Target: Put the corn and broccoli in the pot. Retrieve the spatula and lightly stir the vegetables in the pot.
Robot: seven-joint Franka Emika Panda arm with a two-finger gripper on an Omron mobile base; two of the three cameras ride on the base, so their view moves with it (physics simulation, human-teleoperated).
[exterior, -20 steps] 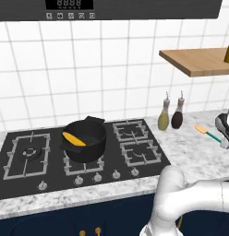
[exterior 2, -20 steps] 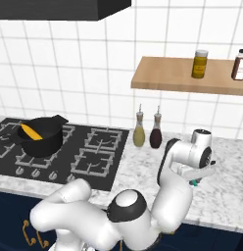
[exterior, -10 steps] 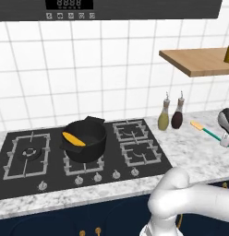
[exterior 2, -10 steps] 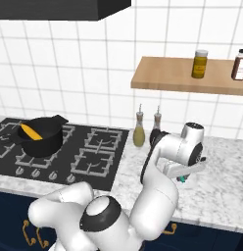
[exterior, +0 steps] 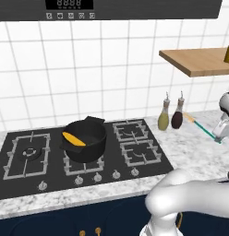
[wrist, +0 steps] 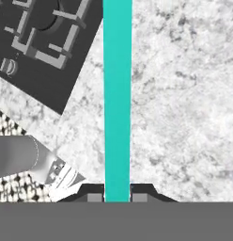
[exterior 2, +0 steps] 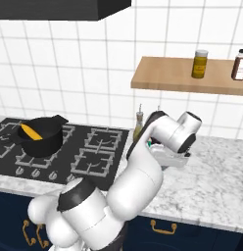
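Observation:
The black pot (exterior: 85, 138) (exterior 2: 43, 138) stands on the hob's middle front burner, and the yellow-orange corn (exterior: 73, 138) (exterior 2: 30, 131) lies inside it. The broccoli is hidden. My gripper (wrist: 117, 195) (exterior: 220, 132) is over the marble counter right of the hob, shut on the teal handle of the spatula (wrist: 117, 94) (exterior: 201, 129). The spatula's yellowish blade (exterior: 188, 117) points toward the bottles. Both dark fingertips (wrist: 94, 195) press against the handle from either side. In the right base view the hand (exterior 2: 167, 157) hangs just right of the bottles.
Two bottles (exterior: 163, 117) (exterior: 177, 115) stand on the counter between hob and spatula. A wooden shelf (exterior: 199, 61) (exterior 2: 187, 76) with jars (exterior 2: 201, 63) hangs above the counter. The hob's corner (wrist: 38, 42) shows beside the handle. An extractor hood (exterior: 70, 7) sits over the burners.
The hand has carried the spatula up and leftward, toward the bottles and hob. The jaws have stayed shut on the handle. Pot and corn have not moved.

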